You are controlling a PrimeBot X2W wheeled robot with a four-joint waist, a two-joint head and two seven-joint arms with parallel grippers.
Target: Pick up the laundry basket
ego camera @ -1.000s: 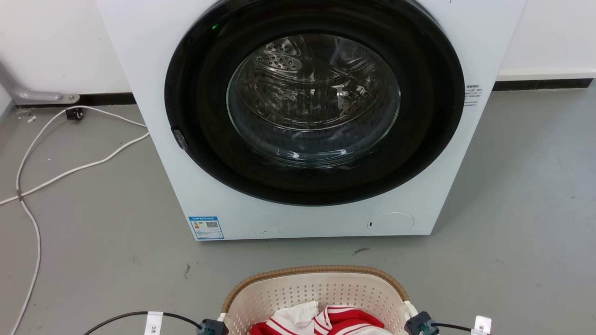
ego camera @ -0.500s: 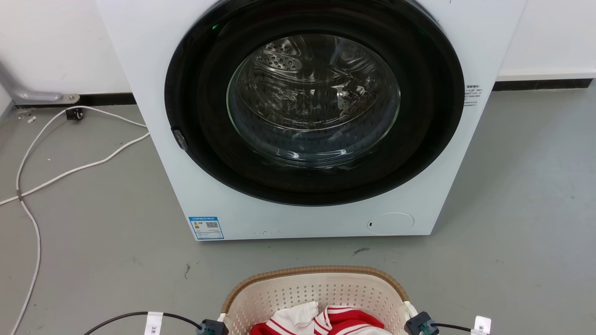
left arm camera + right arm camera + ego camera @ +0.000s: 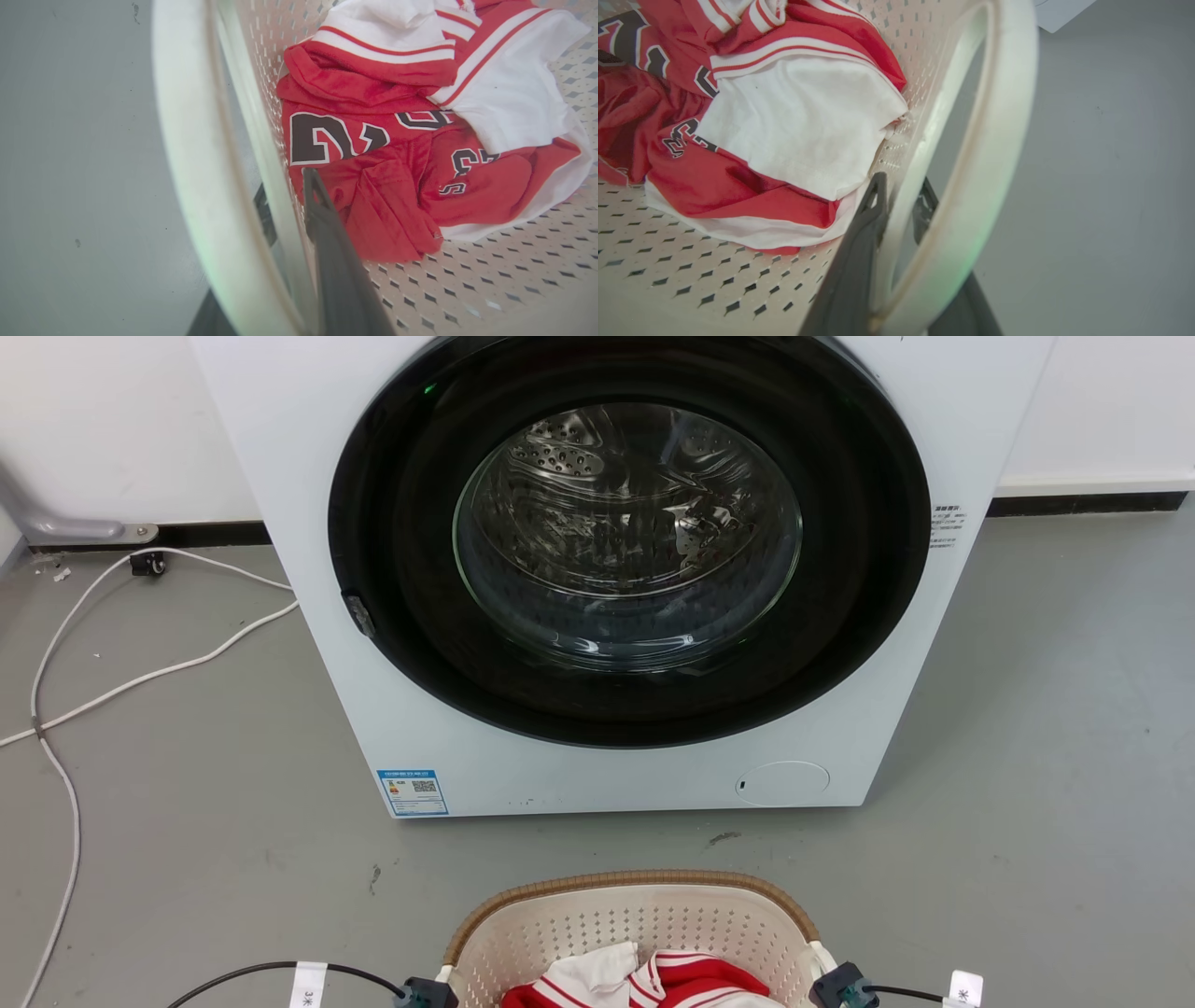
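— Where does the basket sit?

— I see the basket (image 3: 635, 919) straight out in front of the washer (image 3: 373, 728), facing its round door (image 3: 627, 537), with a strip of grey floor (image 3: 233, 859) between the two. Whether it rests on that floor I cannot tell from here.

— And your hands?

— My left hand (image 3: 287, 196) is clenched on the basket's left wall. One finger (image 3: 331, 247) lies inside against the perforated plastic, and the other shows dark through the gap behind the white left handle (image 3: 187, 140). My right hand (image 3: 901, 186) mirrors it, grasping the right wall. One finger (image 3: 859, 242) is inside, the other outside within the loop of the right handle (image 3: 999, 140).

— Anything in it?

— A red and white jersey (image 3: 373, 154), crumpled on the bottom, with dark numerals edged in white on the red cloth. Its white part lies toward the right wall, just beside my right hand's inner finger.

— Around the washer?

— A white cable (image 3: 35, 709) trails over the floor on the washer's left, well apart from the basket. The washer's door is shut, and a blue label (image 3: 413, 792) sits low on its front at the left.
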